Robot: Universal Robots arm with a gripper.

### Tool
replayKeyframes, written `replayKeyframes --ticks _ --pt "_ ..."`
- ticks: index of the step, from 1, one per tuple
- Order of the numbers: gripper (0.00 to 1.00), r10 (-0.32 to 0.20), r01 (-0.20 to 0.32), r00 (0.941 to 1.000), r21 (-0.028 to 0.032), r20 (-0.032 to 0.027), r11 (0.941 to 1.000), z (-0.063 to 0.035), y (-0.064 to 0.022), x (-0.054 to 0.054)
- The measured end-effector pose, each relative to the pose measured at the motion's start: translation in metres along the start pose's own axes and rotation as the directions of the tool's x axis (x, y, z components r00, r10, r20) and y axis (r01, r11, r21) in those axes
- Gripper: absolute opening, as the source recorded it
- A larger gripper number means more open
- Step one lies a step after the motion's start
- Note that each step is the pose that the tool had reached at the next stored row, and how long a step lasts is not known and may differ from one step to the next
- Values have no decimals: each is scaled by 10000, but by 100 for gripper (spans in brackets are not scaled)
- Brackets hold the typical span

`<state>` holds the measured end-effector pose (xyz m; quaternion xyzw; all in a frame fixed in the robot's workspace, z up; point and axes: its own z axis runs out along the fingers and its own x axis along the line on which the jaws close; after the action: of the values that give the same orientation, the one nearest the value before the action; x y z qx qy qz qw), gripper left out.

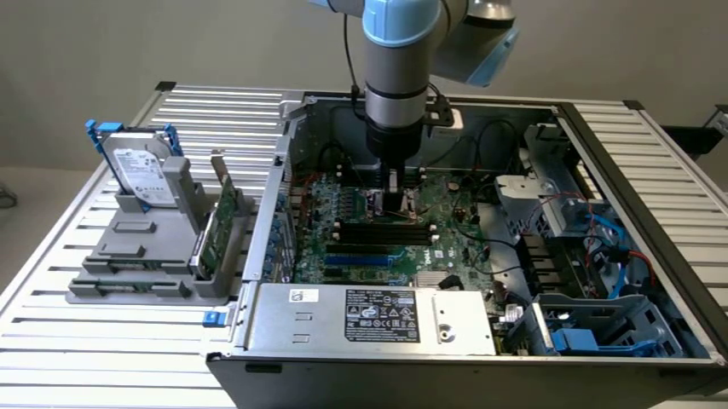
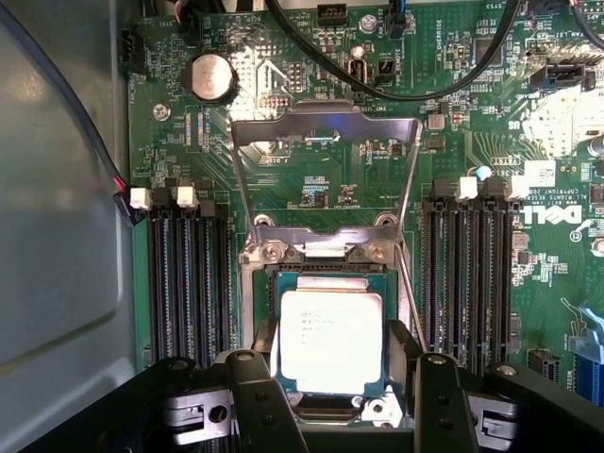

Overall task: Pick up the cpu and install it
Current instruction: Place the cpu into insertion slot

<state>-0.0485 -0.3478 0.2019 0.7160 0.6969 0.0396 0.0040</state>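
An open dark desktop computer case lies on a slatted silver metal table before a plain beige wall, as a grey-and-blue robot arm reaches straight down into it. The exterior view takes in the wider bench. At that view's left, a grey plastic holder carries a silver hard drive with a blue bracket, standing upright, and just beside it a thin green circuit card on edge. Inside the case, a silvery boxed power supply with a black label sits along the near wall. The black gripper hangs low over the green motherboard, close to its long black memory slots. The wrist view gives the close detail: the small flat square cpu with a silvery metal top lies flat within the metal-framed socket, with banks of memory slots on both sides. The silver metal load plate is swung back, clear of the chip, and a round silver coin battery and black cables lie beyond it. The two black fingers stand wide apart, one on either side of the cpu; whether they touch its edges cannot be told.
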Motion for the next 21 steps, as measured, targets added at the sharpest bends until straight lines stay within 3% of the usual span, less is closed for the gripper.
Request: replayKeyframes --ticks 21 --pt "55 -100 100 9999 4 65 10000 38 -5 14"
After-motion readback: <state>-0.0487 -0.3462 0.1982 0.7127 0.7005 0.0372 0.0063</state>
